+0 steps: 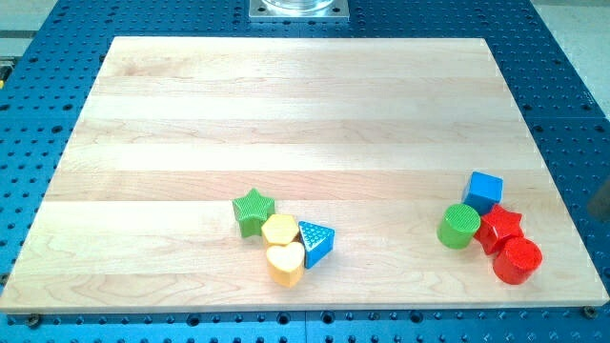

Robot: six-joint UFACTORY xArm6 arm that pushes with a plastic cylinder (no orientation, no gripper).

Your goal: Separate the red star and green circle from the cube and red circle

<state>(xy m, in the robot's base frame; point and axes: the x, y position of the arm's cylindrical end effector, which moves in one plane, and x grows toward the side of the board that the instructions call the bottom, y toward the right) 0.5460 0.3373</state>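
Observation:
Four blocks sit clustered near the board's right edge, low in the view. The blue cube [484, 191] is at the cluster's top. The green circle [458, 227] is below and left of it. The red star [499, 229] touches the green circle's right side. The red circle [518, 261] lies just below and right of the star. A dark blurred shape [603, 202] shows at the view's right edge, right of the cube; I cannot make out my tip's end in it.
A second cluster lies low at the board's centre: a green star [254, 211], a yellow hexagon [279, 230], a yellow heart [285, 263] and a blue triangle [315, 242]. The wooden board [286, 105] lies on a blue perforated table [57, 57].

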